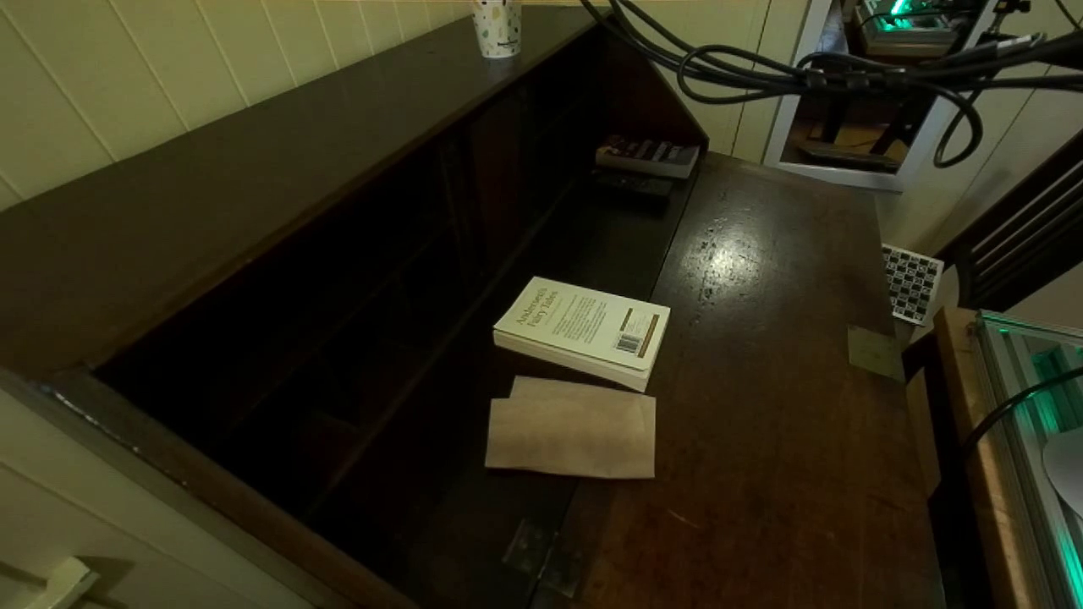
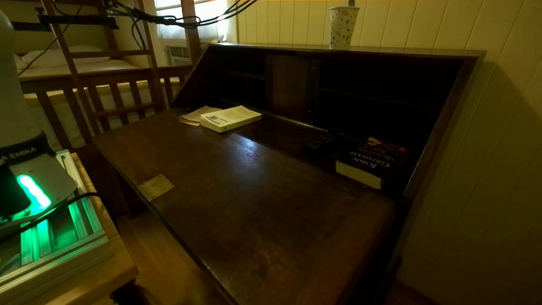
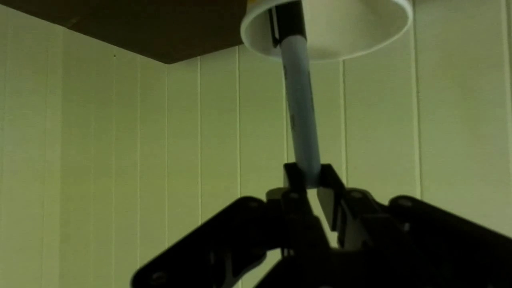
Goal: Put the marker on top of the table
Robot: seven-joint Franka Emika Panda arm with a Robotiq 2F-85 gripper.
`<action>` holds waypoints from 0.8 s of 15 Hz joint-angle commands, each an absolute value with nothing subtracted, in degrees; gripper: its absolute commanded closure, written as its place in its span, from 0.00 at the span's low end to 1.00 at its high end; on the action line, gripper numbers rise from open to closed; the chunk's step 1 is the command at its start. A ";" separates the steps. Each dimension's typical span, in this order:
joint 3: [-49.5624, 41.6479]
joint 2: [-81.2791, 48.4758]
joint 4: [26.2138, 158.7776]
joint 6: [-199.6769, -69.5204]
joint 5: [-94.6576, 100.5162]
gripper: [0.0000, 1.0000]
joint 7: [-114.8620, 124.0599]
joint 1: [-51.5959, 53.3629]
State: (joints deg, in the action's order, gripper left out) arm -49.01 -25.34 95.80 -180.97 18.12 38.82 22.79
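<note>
The marker (image 3: pixel 300 100) has a pale grey body and a black cap. In the wrist view its cap end is inside the mouth of the white cup (image 3: pixel 360 28). My gripper (image 3: pixel 311 176) is shut on the other end of the marker, outside the cup. In an exterior view a short bit of the marker (image 2: pixel 351 2) sticks up above the cup (image 2: pixel 341 27), which stands on the desk's upper ledge. The gripper is out of view in both exterior views. The table (image 1: pixel 761 440) is the glossy dark brown desktop, also seen in an exterior view (image 2: pixel 254 212).
A white book (image 1: pixel 584 330) and brown paper (image 1: pixel 575 431) lie on the desk. A dark book (image 2: pixel 372 161) and a dark object (image 2: pixel 324 142) lie near the cubbyholes. The upper ledge (image 1: pixel 296 144) meets a panelled wall. Black cables (image 1: pixel 761 76) hang above.
</note>
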 commanded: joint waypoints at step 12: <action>-56.33 -19.89 97.75 -183.73 18.57 0.96 42.73 30.73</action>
State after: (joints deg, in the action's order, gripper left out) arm -54.74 -23.02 95.79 -182.84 18.01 42.46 28.32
